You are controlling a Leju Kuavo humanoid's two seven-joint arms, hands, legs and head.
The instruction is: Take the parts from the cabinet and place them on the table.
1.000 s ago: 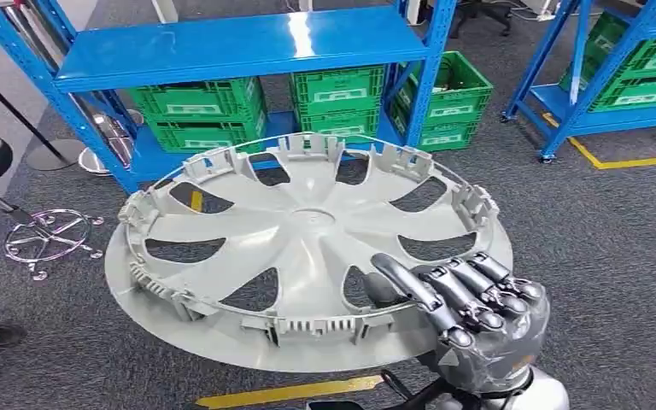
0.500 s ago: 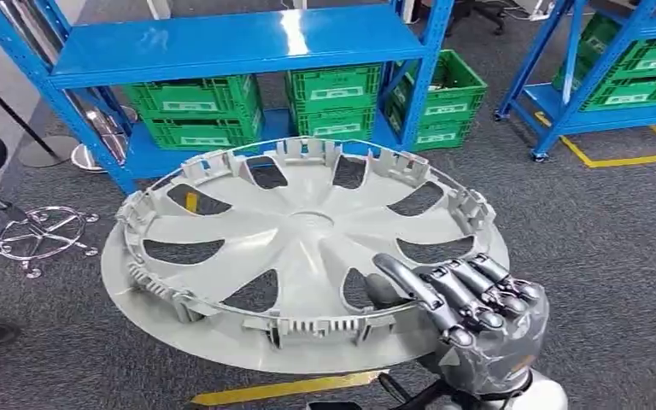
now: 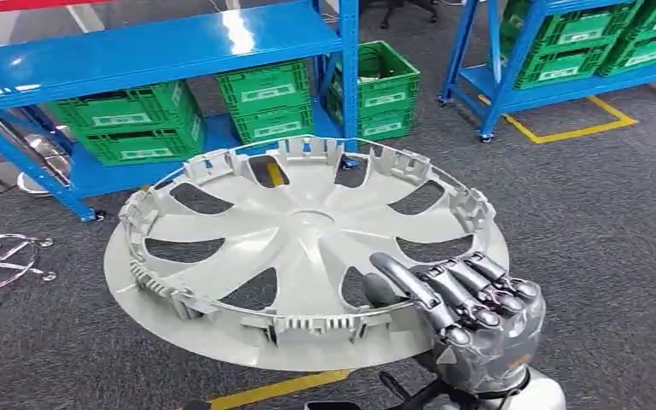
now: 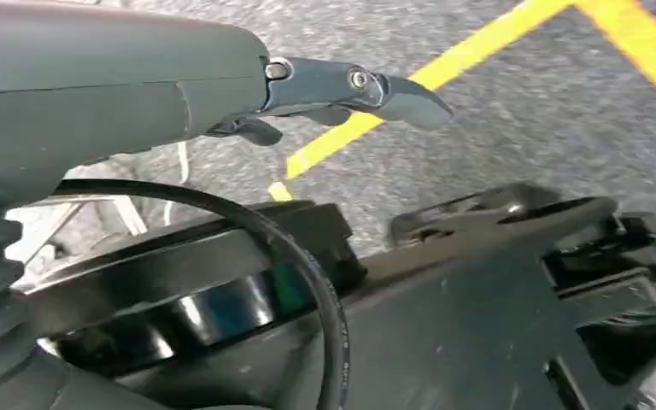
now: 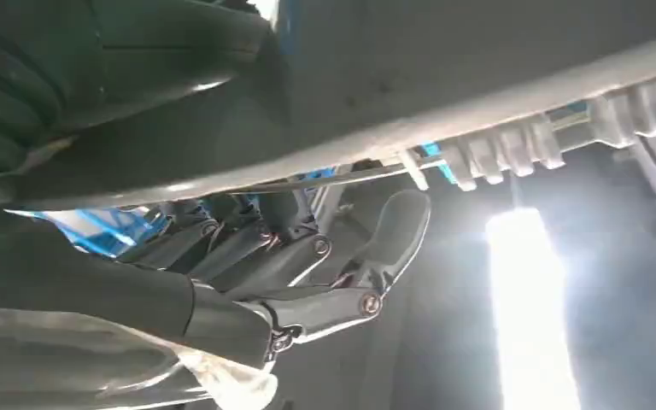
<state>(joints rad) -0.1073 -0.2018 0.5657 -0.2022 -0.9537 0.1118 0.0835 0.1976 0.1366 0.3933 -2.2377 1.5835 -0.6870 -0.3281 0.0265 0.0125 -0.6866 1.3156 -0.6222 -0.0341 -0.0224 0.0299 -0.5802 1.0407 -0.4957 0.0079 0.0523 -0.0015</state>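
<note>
Wheel cover (image 3: 307, 248) gripped at its near rim by right hand (image 3: 470, 312); left hand (image 4: 342, 90) empty, fingers loose.
Cover near flat, clip side up, above grey carpet (image 3: 598, 213); blue shelving (image 3: 162, 43) with green crates (image 3: 265, 98) beyond.

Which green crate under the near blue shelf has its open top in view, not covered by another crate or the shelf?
The rightmost crate, beside the shelf's right post; its rim and inside show, while the others sit stacked under the shelf.
</note>
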